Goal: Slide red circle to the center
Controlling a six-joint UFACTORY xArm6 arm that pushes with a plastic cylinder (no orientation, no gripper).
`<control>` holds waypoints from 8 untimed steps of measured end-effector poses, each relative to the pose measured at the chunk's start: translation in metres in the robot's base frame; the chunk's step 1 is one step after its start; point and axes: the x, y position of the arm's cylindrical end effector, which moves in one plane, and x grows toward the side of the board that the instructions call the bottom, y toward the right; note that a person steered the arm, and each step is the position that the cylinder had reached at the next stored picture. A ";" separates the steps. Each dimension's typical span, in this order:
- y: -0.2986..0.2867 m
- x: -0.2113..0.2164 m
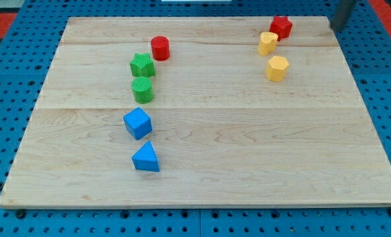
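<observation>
The red circle [160, 48] stands on the wooden board [248, 145] at the upper left of centre, just up and right of the green star [142, 64]. My rod enters at the view's top right corner; my tip [334, 28] sits near the board's top right edge, far to the right of the red circle and right of the red star [281, 27].
A green circle [143, 89], a blue cube [137, 123] and a blue triangle [146, 158] run down the left side. Two yellow blocks [268, 43] [277, 68] lie below the red star. Blue pegboard surrounds the board.
</observation>
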 end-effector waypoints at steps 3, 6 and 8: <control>-0.088 -0.016; -0.207 -0.040; -0.321 0.012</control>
